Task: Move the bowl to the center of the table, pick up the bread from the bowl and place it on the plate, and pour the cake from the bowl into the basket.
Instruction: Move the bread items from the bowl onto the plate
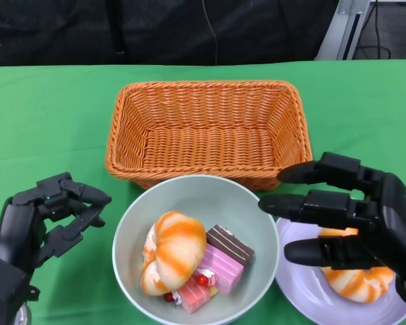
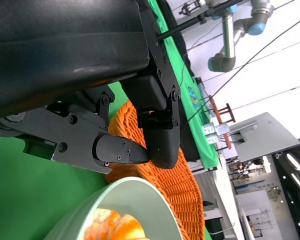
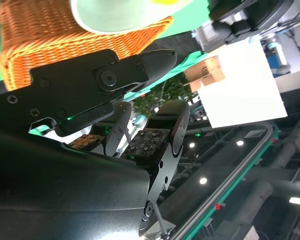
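A pale green bowl [image 1: 250, 210] sits at the table's near middle, just in front of the wicker basket [image 1: 210, 128]. Inside it lie an orange-and-white bread [image 1: 172, 250], a pink cake [image 1: 216, 271] and a chocolate-layered cake [image 1: 230, 244]. Another bread [image 1: 358, 281] rests on the lavender plate [image 1: 304, 284] at the right. My right hand [image 1: 345, 217] hovers over the plate, fingers spread toward the bowl's rim, holding nothing. Left of the bowl, my left hand [image 1: 54, 210] stays apart from it with fingers loosely curled and empty. The bowl's rim [image 2: 110, 200] and the basket [image 2: 175, 175] show in the left wrist view.
The basket is empty and stands mid-table on the green cloth [image 1: 47, 115]. The right wrist view shows the basket [image 3: 50, 35] and the bowl's inside [image 3: 115, 17]. Dark background lies beyond the table's far edge.
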{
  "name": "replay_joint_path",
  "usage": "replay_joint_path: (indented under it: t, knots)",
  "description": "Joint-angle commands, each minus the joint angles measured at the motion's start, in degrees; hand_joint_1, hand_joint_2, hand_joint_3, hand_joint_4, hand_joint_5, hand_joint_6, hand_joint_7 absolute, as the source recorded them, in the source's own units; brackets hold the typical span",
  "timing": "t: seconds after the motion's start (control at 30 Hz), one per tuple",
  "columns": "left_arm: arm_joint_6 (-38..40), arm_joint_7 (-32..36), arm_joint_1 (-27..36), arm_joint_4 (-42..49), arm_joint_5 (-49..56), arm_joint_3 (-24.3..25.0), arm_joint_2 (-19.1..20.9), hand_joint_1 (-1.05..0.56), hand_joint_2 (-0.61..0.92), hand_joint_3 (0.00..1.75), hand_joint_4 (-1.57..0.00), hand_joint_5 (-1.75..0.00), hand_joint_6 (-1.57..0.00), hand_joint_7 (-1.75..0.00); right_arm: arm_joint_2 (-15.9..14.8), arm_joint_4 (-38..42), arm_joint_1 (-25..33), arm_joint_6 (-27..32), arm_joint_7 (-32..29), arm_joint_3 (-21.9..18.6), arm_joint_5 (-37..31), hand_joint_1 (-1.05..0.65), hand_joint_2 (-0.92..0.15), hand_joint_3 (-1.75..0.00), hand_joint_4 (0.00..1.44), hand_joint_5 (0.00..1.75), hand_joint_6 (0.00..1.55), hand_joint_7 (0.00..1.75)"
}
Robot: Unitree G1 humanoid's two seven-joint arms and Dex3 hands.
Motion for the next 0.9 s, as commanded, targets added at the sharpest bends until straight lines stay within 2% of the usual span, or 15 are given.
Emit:
replay_joint_path:
  t: [0.03, 0.4, 0.6, 0.9]
  knots:
    - [0.3, 0.4, 0.6, -0.9, 0.0, 0.1, 0.6, -0.26, 0.92, 0.23, -0.88, -1.27, -0.95, -0.93, 0.2, -0.8, -0.7, -0.8, 0.9, -1.4, 1.0, -0.65, -0.92, -0.08, 0.81, 0.52, 0.83, 0.02]
    - [5.0, 1.9, 2.8, -7.9, 1.0, -0.8, -0.7, -0.24, 0.91, 0.23, -0.88, -1.24, -0.96, -0.95, 2.9, 0.3, -3.3, 0.2, 2.4, 0.5, -3.8, -0.69, -0.92, -0.06, 0.81, 0.48, 0.81, 0.01]
    - [4.8, 1.2, 2.6, -7.7, 0.2, -0.8, -0.8, -0.24, 0.91, 0.24, -0.88, -1.25, -0.94, -0.96, 4.0, 2.3, -5.4, 0.5, 2.4, 2.2, -6.1, -0.69, -0.92, -0.04, 0.82, 0.45, 0.81, 0.00]
    - [4.7, 1.6, 2.5, -7.7, 0.2, -0.7, -0.9, -0.24, 0.91, 0.26, -0.89, -1.24, -0.96, -0.94, 4.9, 6.5, -8.8, 0.0, -0.8, 5.6, -10.8, -0.69, -0.92, -0.02, 0.84, 0.42, 0.82, 0.00]
